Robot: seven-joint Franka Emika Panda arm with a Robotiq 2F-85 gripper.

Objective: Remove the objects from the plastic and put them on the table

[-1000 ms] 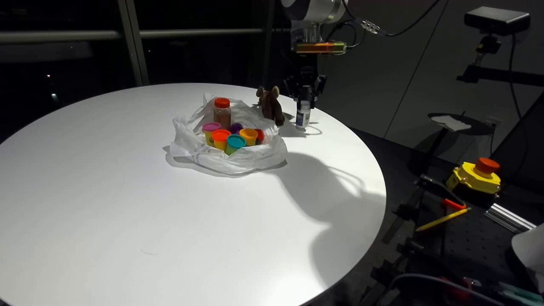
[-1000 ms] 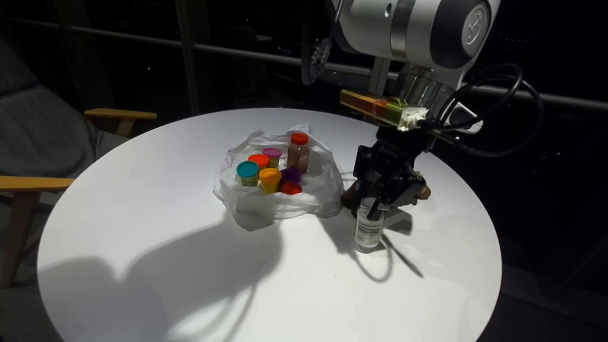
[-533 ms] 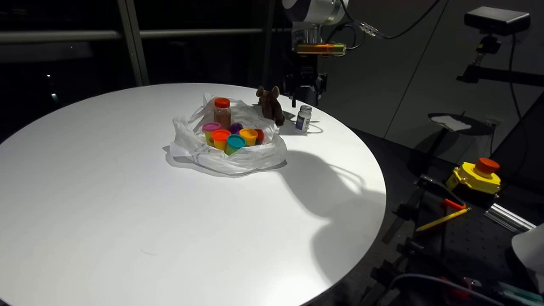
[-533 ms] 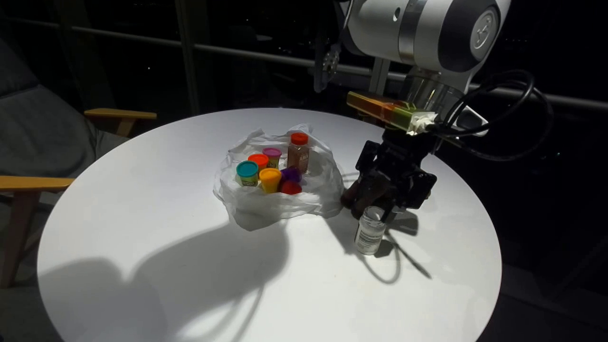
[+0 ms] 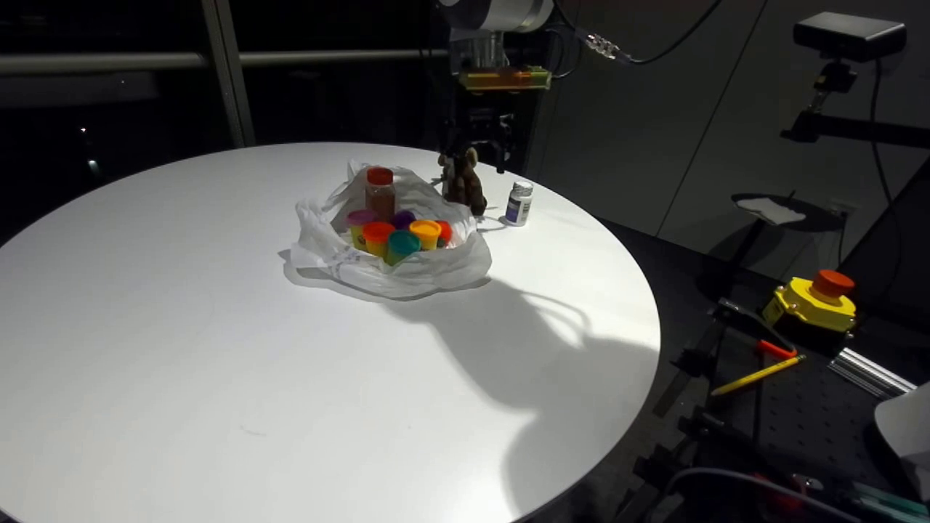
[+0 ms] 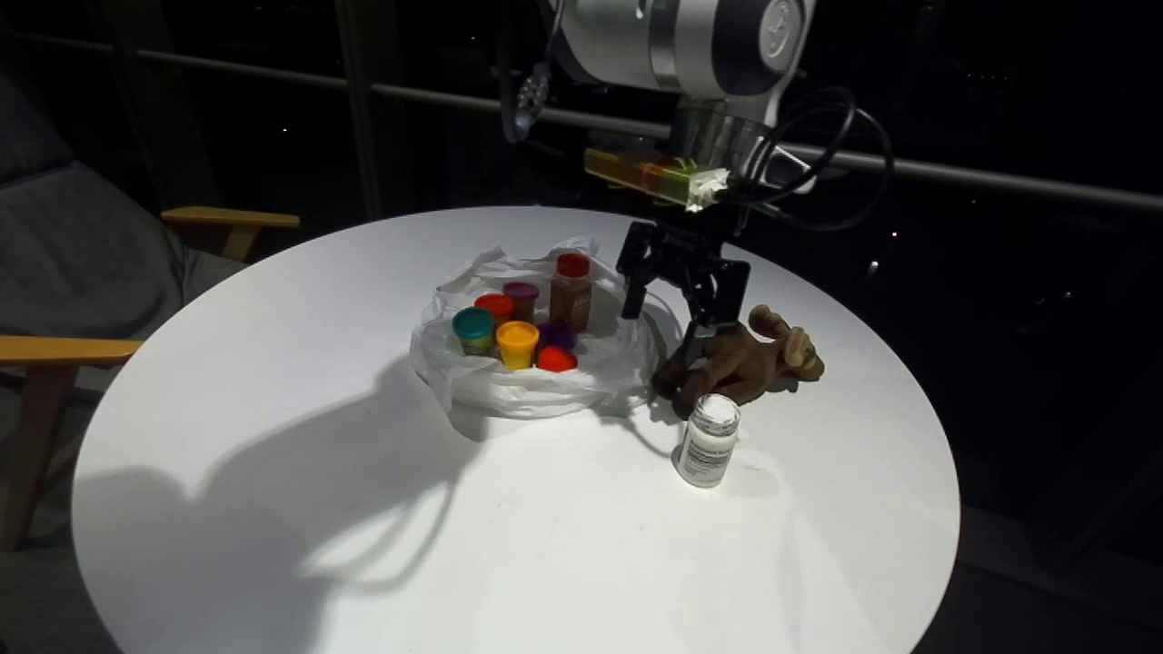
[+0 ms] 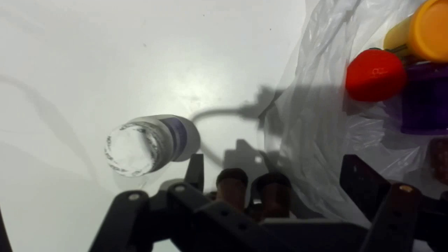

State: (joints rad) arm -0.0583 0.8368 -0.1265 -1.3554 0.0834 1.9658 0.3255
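The plastic (image 6: 536, 401), a crumpled whitish bag, lies spread on the round white table (image 6: 581, 563). Inside it stand tubs with teal (image 6: 474, 325), red-orange (image 6: 494, 306), pink (image 6: 521, 292) and yellow-orange (image 6: 517, 338) lids, a red-lidded bottle (image 6: 571, 295), a purple piece (image 6: 556, 334) and a red piece (image 7: 375, 75). The brown plush animal (image 6: 750, 365) lies on the table beside the bag. A small white bottle (image 6: 707, 445) stands upright near it. My gripper (image 7: 273, 163) hangs open above the table between bag and animal, nothing between its fingers; the animal's brown legs (image 7: 231, 189) show below.
The red-lidded bottle is the tallest thing in the bag. The table's rounded edge (image 5: 649, 290) runs beyond the white bottle. Away from the table are a yellow-and-red button device (image 5: 812, 301) and a chair (image 6: 100, 218).
My gripper has let go of the white bottle, which now stands on the table. It has opened wider, risen clear and moved across toward the bag. Bag contents and animal stay put.
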